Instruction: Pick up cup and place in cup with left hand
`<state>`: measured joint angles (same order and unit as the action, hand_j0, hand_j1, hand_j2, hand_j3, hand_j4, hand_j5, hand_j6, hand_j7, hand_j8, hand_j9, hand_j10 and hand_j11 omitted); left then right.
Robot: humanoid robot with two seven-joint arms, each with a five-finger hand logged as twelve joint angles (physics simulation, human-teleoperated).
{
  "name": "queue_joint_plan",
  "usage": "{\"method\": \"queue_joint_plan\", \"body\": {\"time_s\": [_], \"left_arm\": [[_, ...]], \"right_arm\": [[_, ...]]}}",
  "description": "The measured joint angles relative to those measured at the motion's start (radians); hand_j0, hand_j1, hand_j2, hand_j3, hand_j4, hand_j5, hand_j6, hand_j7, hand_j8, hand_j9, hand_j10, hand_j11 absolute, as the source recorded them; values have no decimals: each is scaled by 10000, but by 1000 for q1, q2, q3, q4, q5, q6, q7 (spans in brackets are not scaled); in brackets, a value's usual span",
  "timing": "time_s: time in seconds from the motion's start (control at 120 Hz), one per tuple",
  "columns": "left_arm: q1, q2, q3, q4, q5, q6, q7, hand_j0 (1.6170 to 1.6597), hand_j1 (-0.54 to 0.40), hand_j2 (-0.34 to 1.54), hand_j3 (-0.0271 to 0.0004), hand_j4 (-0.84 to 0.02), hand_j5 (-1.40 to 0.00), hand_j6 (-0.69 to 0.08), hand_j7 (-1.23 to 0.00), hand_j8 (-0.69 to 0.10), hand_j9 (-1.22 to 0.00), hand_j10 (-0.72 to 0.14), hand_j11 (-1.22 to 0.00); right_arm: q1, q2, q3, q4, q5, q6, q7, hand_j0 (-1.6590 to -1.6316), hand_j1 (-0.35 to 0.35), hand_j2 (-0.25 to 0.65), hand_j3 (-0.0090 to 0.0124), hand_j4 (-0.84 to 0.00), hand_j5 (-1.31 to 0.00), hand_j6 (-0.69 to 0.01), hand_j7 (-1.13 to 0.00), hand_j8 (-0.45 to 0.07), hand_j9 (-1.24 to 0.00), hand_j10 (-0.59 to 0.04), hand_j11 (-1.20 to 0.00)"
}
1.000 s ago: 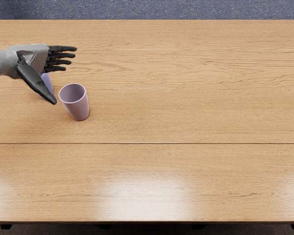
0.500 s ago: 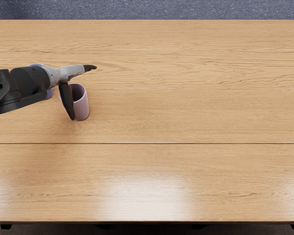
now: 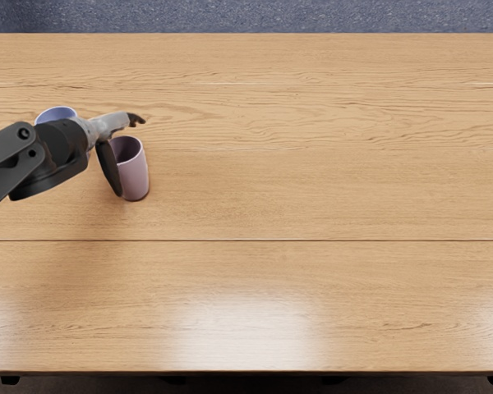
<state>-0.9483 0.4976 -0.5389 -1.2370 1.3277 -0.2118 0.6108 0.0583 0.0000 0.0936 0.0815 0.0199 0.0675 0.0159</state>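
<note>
Beside the left hand [image 3: 108, 126] (thumb and fingers parted, gripping nothing) stands a mauve cup [image 3: 135, 177], round-rimmed, narrowing downward.

and right now, no readable text, label, brand, number or sign anywhere in view.
</note>
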Motion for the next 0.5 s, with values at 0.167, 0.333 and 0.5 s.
{"method": "queue_joint_plan", "body": {"time_s": [0.167, 0.333, 0.5], "left_arm": [[-10, -8, 21, 5, 6, 1, 0, 16577, 1340, 575, 0, -2637, -2724, -2708, -2689, -2739, -2659, -2709, -2631], [-24, -8, 41, 6, -6, -3, 0, 16578, 279, 691, 0, -3246, -3675, -3464, -3714, -3264, -3691, -3238, -3675], [-29, -8, 49, 6, -11, -6, 0, 16566, -227, 933, 0, -3775, -4587, -3004, -4604, -3686, -4686, -3675, -4679]], "right_arm": [[0, 0, 0, 0, 0, 0, 0, -16581, -3491, -1, 0, -5, -1, -8, 0, -8, 0, -8, 0], [0, 0, 0, 0, 0, 0, 0, -16581, -3491, 0, 0, -5, -1, -8, 0, -7, 0, -6, 0], [0, 0, 0, 0, 0, 0, 0, -16581, -3491, 0, 0, -5, -1, -8, 0, -6, -1, -5, 0]]}}
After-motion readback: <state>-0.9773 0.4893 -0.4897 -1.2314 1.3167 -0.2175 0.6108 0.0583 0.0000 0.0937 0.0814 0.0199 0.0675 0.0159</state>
